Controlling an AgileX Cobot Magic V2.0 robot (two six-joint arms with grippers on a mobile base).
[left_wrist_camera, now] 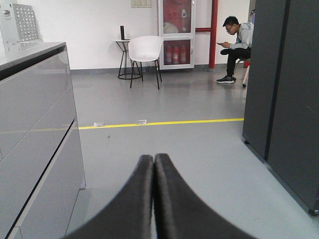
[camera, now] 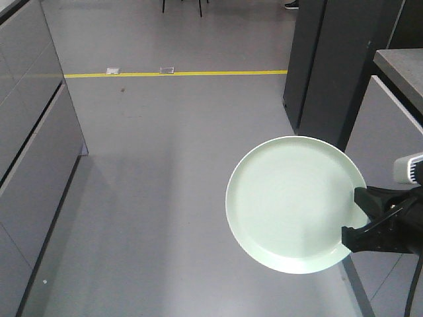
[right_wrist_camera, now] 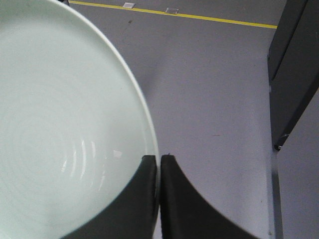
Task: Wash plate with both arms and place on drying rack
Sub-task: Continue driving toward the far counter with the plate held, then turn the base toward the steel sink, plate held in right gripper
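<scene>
Right gripper (camera: 357,214) is being clamped on the plate (camera: 291,201), extending leftward from it, while the left gripper (left_wrist_camera: 153,164) is being carried clenched, empty.

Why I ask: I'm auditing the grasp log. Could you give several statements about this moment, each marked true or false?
1. The right gripper pinches the plate at its rim. True.
2. The left gripper is wide open. False: its fingers are pressed together, holding nothing.
3. The plate lies in a sink. False: it is held in the air above the grey floor.
4. A yellow line crosses the floor. True.
5. A man sits on the white chair. False: the chair is empty; the man sits further right.
</scene>
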